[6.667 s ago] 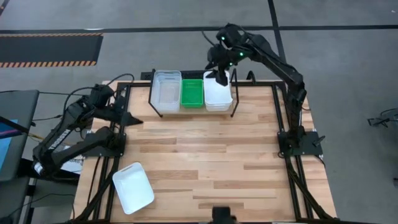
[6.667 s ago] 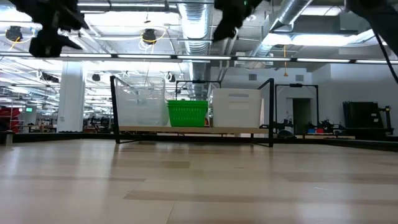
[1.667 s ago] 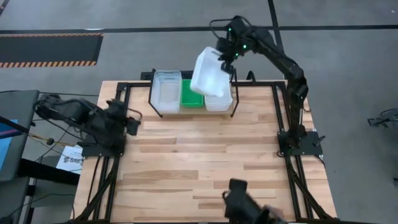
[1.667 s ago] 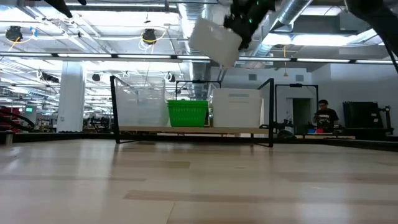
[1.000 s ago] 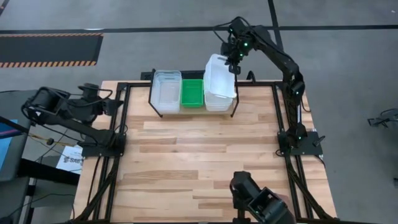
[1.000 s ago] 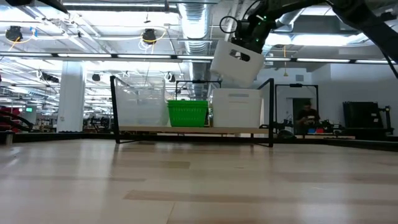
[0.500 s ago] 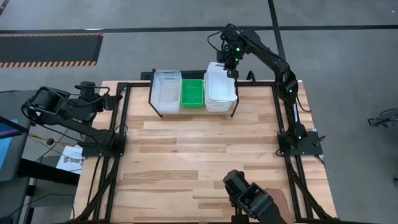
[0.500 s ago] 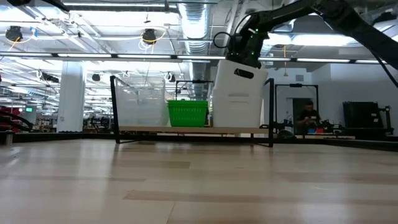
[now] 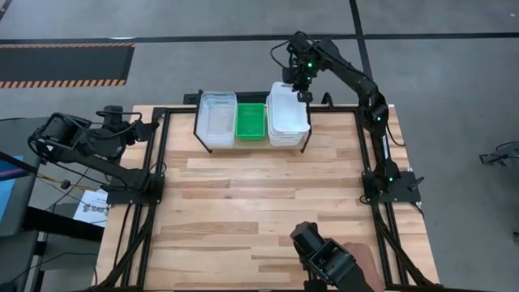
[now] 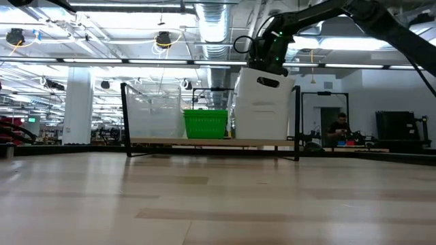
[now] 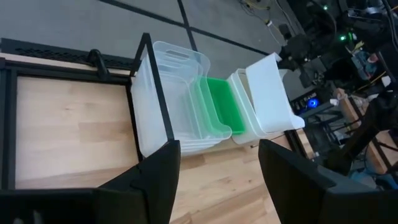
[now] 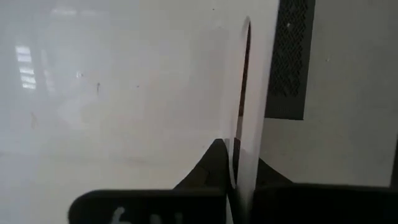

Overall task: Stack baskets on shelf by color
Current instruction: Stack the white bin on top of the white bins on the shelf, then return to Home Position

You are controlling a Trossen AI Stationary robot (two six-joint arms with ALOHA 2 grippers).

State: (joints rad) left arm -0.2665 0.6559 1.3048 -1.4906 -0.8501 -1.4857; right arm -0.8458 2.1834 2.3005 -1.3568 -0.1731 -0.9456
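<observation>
Jaws of my right gripper pinch the white basket's wall; releasing while it's unseated in the white stack risks tipping.

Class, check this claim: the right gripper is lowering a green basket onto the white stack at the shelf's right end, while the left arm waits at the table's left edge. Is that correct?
Not quite. The basket held by the right gripper is white, not green, as the low view shows. The green basket sits mid-shelf. The rest stands: it goes onto the white stack, and the left gripper waits at the left edge.

R arm stretched far, gripper clamped shut; L gripper spread, parked at table's side.
</observation>
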